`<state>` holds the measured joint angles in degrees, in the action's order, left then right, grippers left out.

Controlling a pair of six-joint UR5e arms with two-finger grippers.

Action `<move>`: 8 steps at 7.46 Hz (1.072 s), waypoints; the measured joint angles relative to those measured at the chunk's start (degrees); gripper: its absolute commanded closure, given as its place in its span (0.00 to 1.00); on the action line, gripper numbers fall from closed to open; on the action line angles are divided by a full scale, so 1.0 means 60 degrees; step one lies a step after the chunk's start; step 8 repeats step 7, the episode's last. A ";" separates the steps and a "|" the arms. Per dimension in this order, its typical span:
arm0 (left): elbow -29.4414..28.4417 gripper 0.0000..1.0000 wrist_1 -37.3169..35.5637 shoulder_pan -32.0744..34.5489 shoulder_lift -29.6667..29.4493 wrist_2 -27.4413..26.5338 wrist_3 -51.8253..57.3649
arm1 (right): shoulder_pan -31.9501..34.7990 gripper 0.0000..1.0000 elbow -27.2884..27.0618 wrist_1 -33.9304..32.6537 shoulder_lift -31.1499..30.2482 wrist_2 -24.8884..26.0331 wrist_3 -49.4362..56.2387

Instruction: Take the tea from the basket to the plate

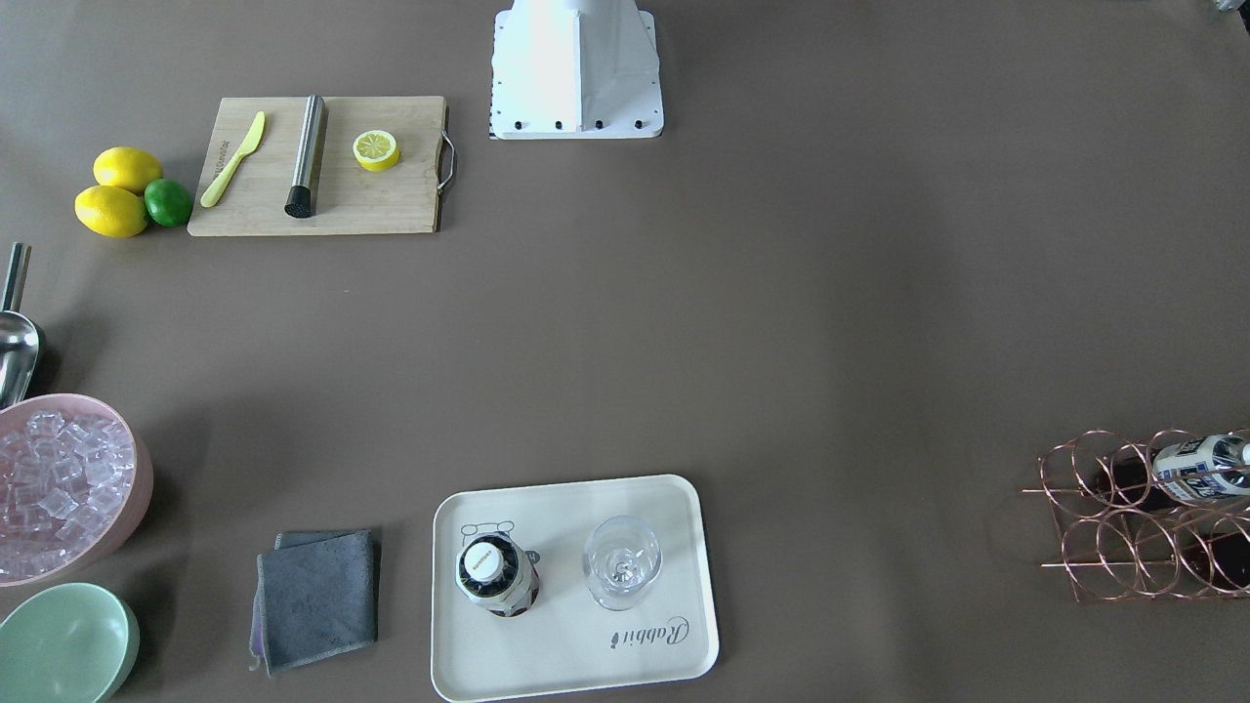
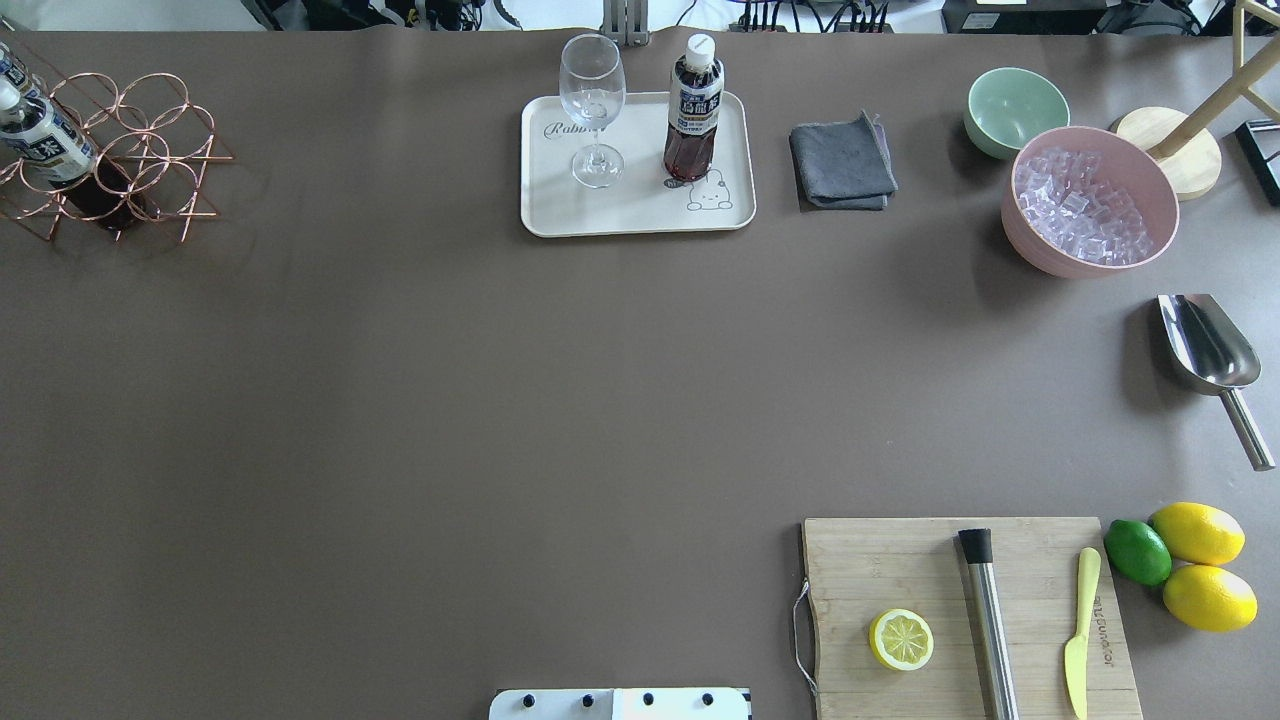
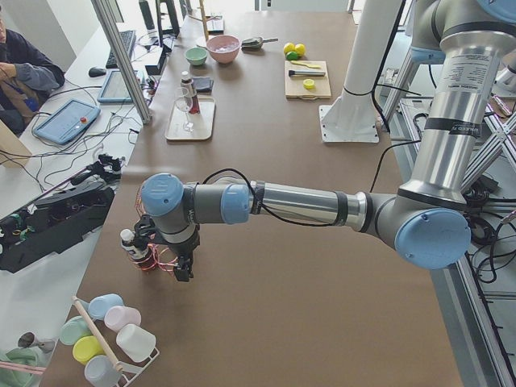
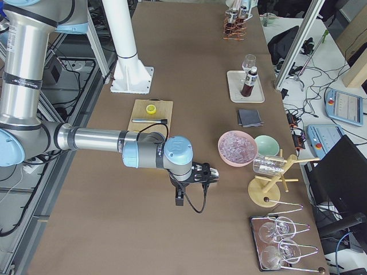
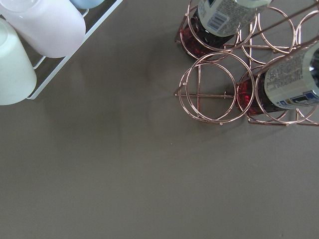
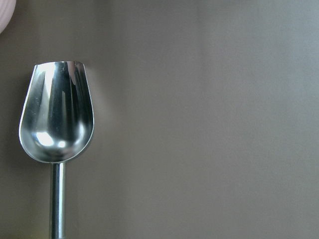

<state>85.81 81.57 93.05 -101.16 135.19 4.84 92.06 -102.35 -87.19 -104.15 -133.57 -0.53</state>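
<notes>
One tea bottle (image 2: 693, 120) stands upright on the plate (image 2: 640, 170), base touching the bear drawing. It has dark brown liquid, a white cap and a white label with dark print. The plate is a cream rectangular tray with rounded corners and "Rabbit" script, at the table's far edge, mid-width. The copper wire basket (image 2: 130, 160) of ring cells sits at the far-left corner, well apart from the plate. Two more tea bottles (image 5: 291, 82) lean tilted in its cells.

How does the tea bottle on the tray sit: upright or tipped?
Upright: the tea bottle stands on its base on the tray, neck pointing up, beside the glass without touching it.
</notes>
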 measured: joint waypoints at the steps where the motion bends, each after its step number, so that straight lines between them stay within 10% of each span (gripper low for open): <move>1: 0.0034 0.01 0.0009 -0.0004 0.0056 -0.0030 0.0010 | 0.0036 0.00 -0.0003 0.0000 0.0000 -0.0002 0.0000; 8: 0.0092 0.01 0.0015 -0.0023 0.0203 -0.0046 0.0032 | 0.0107 0.00 -0.0007 0.0000 0.0000 -0.0003 0.0000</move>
